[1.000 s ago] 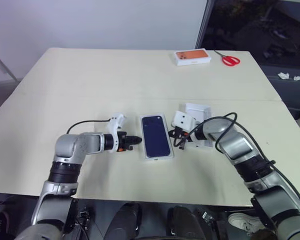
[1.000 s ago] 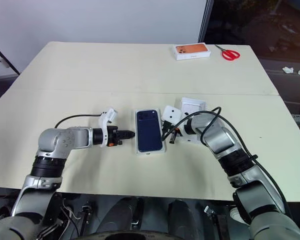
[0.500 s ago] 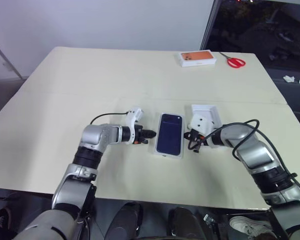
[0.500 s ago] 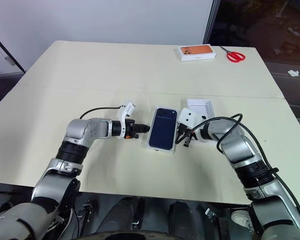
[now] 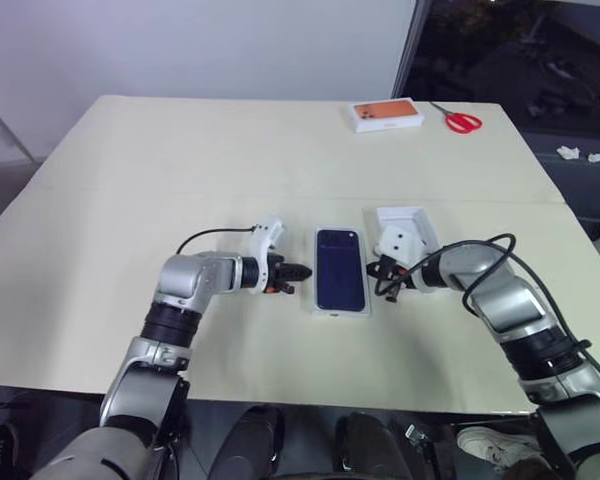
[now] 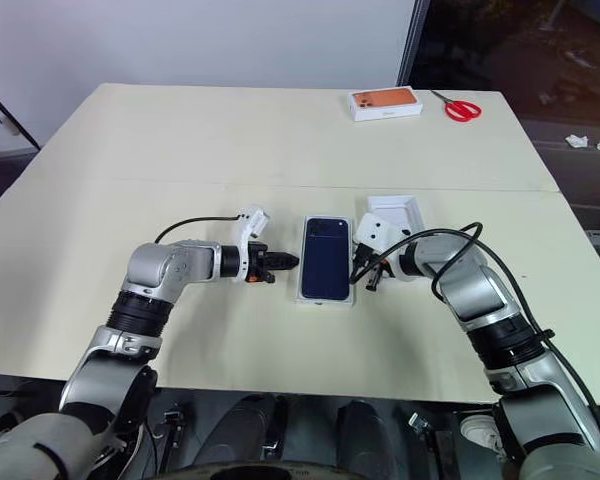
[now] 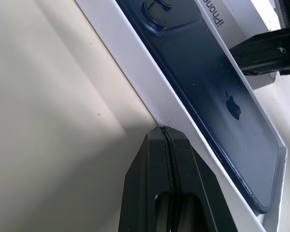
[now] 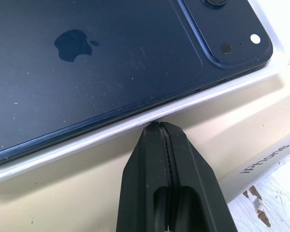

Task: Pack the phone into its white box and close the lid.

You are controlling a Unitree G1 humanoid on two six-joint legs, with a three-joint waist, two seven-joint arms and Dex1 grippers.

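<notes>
Phone (image 5: 340, 283) lies face down in the white box (image 5: 341, 311) mid-table, long axis running away from the robot, flanked by 2 closed, empty pincers, left gripper (image 5: 298, 271) and right gripper (image 5: 376, 268), at its long edges, while the lid (image 5: 408, 221) sits nearer the right one.

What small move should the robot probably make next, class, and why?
Probably open the right gripper and reach for the shallow white cardboard lid beside it: the slim navy-blue phone already lies in the white carton base, and the lid is still off.
</notes>
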